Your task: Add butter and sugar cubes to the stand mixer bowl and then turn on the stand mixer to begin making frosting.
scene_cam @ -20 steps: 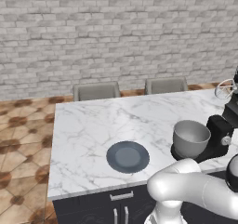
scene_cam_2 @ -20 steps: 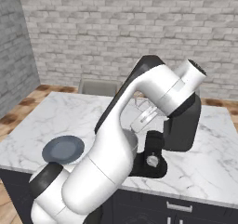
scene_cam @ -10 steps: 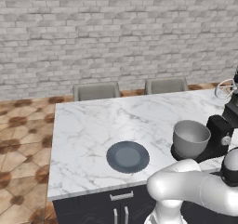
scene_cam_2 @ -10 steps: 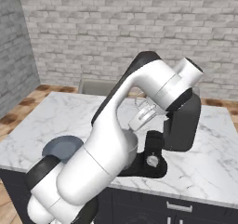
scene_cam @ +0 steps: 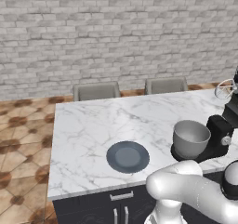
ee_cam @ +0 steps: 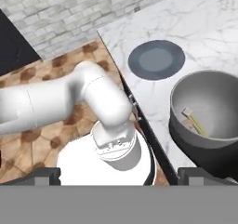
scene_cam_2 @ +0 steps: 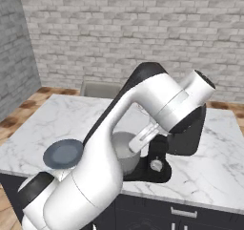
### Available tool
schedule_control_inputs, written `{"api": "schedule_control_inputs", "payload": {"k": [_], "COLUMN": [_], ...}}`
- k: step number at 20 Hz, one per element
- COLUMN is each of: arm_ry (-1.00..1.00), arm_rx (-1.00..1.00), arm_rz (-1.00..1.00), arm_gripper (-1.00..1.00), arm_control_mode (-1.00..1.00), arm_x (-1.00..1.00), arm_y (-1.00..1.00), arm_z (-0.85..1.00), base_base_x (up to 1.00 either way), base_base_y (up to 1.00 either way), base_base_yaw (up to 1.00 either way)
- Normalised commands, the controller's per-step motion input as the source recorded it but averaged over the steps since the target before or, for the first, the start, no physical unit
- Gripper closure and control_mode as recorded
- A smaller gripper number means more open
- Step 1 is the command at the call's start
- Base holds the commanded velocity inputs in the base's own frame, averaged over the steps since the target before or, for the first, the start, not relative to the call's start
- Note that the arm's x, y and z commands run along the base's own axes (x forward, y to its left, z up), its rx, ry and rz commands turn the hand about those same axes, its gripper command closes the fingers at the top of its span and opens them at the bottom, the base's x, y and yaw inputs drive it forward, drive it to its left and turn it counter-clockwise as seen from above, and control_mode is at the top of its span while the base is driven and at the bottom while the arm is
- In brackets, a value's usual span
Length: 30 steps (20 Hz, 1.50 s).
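No brand, label or writing can be read on anything here.

In the hand view the gripper (ee_cam: 119, 174) looks down past the counter's front edge, its two dark fingers (ee_cam: 44, 175) standing at the bottom corners, spread as wide as they go, with nothing between them. The left one hangs on the floor side of the edge, the right one on the counter side.

The bowl (ee_cam: 207, 109) lies up and to the right of the right finger, close to it, seated on the mixer's dark base. Inside it, on the near wall, lie the butter (ee_cam: 198, 123), a thin pale-yellow stick, and a small pale cube (ee_cam: 187, 112) touching its upper end. The plate (ee_cam: 156, 59) lies farther out than the bowl, well apart from both fingers, flat on the counter (ee_cam: 209, 23) and bare.

From the left base view the bowl (scene_cam: 190, 138) sits near the counter's front edge, with the mixer (scene_cam: 223, 130) just behind and right of it, its head tilted up and the whisk (scene_cam: 224, 89) raised clear of the bowl. The plate (scene_cam: 128, 156) is left of the bowl, apart from it, not far from the front edge. The counter's (scene_cam: 93, 125) left and rear marble is open. Two chairs (scene_cam: 96, 91) stand at the far edge.

In the right base view the mixer (scene_cam_2: 186, 136) and bowl (scene_cam_2: 123, 150) are partly hidden by the arm.
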Motion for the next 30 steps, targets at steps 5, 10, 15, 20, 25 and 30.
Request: {"api": "schedule_control_inputs", "payload": {"k": [5, 10, 15, 20, 25, 30], "arm_ry": [-0.01, 0.00, -0.02, -0.25, -0.34, -0.20], "arm_rx": [0.00, 0.00, 0.00, 0.00, 0.00, 0.04], "arm_rz": [-0.04, 0.00, 0.00, -0.02, -0.01, 0.00], "arm_gripper": [-1.00, -1.00, -1.00, -1.00, -1.00, -1.00], "arm_control_mode": [-1.00, -1.00, -1.00, -1.00, -1.00, -1.00], "arm_x": [0.03, 0.29, 0.05, -0.20, 0.00, 0.21], "arm_y": [-0.43, -0.67, -0.68, -0.43, -0.45, -0.49], "arm_z": [0.00, 0.00, -0.03, -0.34, -0.35, -0.22], "base_base_x": [0.00, 0.00, 0.00, 0.00, 0.00, 0.00], "base_base_y": [0.00, 0.00, 0.00, 0.00, 0.00, 0.00], "base_base_yaw": [0.00, 0.00, 0.00, 0.00, 0.00, 0.00]}}
